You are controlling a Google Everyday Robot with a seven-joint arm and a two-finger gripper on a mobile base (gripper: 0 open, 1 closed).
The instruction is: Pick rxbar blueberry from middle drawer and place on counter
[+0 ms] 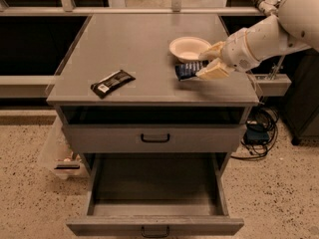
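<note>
The rxbar blueberry (188, 69), a dark blue wrapper with pale lettering, is between my gripper's fingers just above the right part of the grey counter (144, 44), just in front of a white bowl. My gripper (211, 61) reaches in from the right and straddles the bar's right end, low over the counter and hiding that end. The middle drawer (154, 222) stands pulled out at the bottom of the cabinet, and its inside shows nothing in it. The drawer front above it (154, 138) is shut.
A white bowl (189, 48) stands just behind the bar, close to my gripper. A black-wrapped bar with a white label (112, 82) lies on the counter's front left. Cables (256, 131) lie on the floor to the cabinet's right.
</note>
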